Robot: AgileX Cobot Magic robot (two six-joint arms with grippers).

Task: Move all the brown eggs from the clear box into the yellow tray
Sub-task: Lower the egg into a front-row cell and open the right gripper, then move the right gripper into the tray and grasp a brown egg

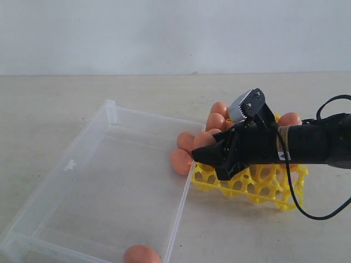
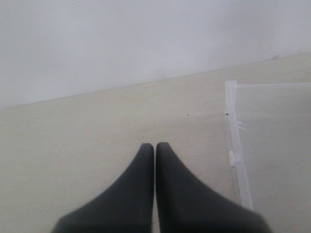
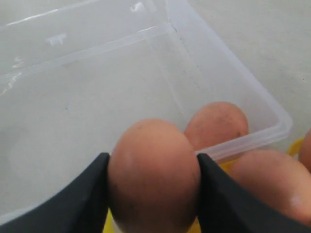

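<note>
our right gripper point(image 3: 152, 194) is clamped on one brown egg point(image 3: 153, 160), a black finger on each side. it holds the egg above the line where the clear box point(image 1: 71, 164) and the yellow tray point(image 1: 258, 186) meet. two more eggs lie inside the box against that long wall, near the corner. a fourth egg point(image 1: 141, 255) sits by the near end, and the wide floor between them is bare. several eggs point(image 1: 216, 120) stand in the tray's far cups, while the near cups show open lattice. our left gripper point(image 2: 154, 148) is closed, fingertips touching, over bare table point(image 2: 73, 145) just outside the box's rim.
</note>
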